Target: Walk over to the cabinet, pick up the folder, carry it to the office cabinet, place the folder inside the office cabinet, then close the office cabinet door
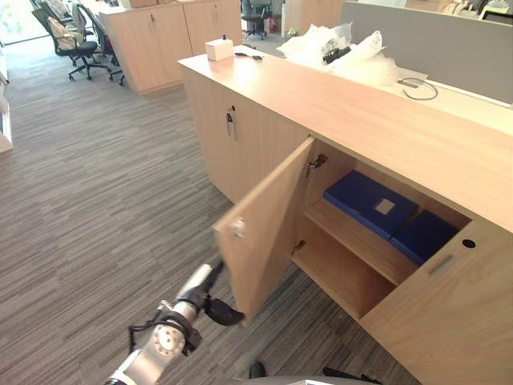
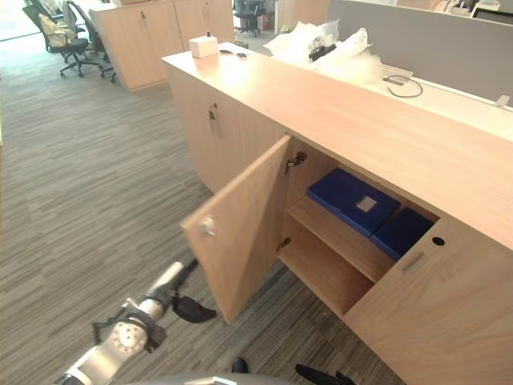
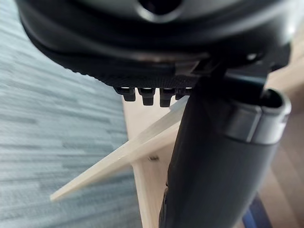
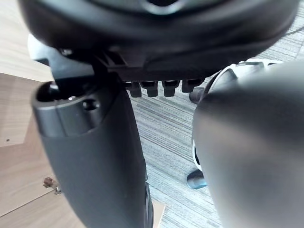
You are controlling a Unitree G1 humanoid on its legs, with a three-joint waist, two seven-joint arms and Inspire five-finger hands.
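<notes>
The office cabinet (image 1: 385,136) has its left door (image 1: 264,228) swung about halfway open, a small metal lock part on its inner face. Inside, a dark blue folder (image 1: 370,204) lies flat on the shelf, with a second blue folder (image 1: 422,235) beside it to the right. My left hand (image 1: 220,311) hangs low at the door's outer face, near its bottom edge, fingers straight and holding nothing. In the left wrist view the door's edge (image 3: 118,156) runs just past my left hand (image 3: 213,166). My right hand (image 4: 95,156) hangs idle above the carpet, open and empty.
On the cabinet top sits a small white box (image 1: 219,49); crumpled clear plastic wrap (image 1: 337,50) and a looped cable (image 1: 419,87) lie on the white desk behind. Another wooden cabinet (image 1: 160,40) and office chairs (image 1: 72,40) stand far back left. Grey carpet (image 1: 96,200) spreads out to the left.
</notes>
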